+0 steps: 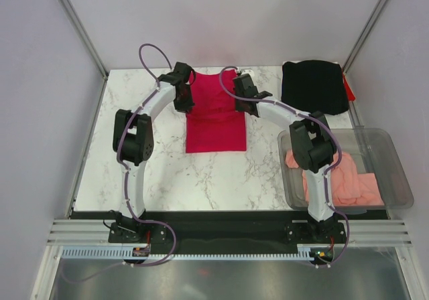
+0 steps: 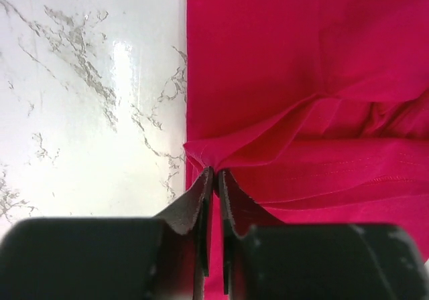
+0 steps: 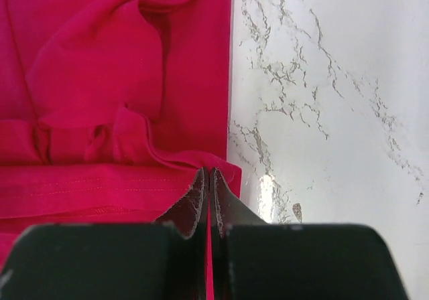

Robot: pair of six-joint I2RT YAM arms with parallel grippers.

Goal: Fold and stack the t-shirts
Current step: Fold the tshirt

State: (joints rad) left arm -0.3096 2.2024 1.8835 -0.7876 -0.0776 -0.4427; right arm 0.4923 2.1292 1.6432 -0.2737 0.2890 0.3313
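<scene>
You get bright, even overhead light in all 3 views. Glare sits on the marble table (image 2: 124,55) in both wrist views. The crimson t-shirt (image 2: 301,65) carries soft fold shadows. Close to the lens, the bodies of the left gripper (image 2: 213,174) and right gripper (image 3: 208,173) blur. The black t-shirt (image 1: 314,89) loses all detail.
</scene>
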